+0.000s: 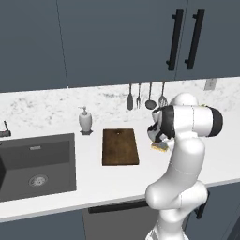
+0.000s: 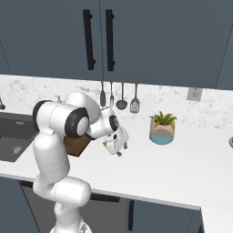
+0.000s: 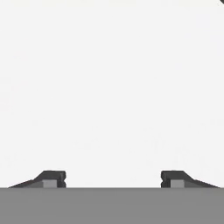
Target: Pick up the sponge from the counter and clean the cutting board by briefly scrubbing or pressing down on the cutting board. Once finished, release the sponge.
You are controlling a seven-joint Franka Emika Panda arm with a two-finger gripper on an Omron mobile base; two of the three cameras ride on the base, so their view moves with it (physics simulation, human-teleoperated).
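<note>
Fingertips sit wide apart, so I read the gripper point(image 3: 113, 179) as open; sponge point(image 1: 159, 146), partly hidden, seemingly lies right-of-centre beside cutting board point(image 1: 120, 146).

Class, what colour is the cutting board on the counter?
Dark brown with visible wood grain; the cutting board shows best in the left base view.

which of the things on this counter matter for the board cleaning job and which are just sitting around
For the job:
sponge, under the hand, right of the board
cutting board
counter

Just sitting around:
soap bottle
sink
hanging utensils
potted plant
wall socket
</note>
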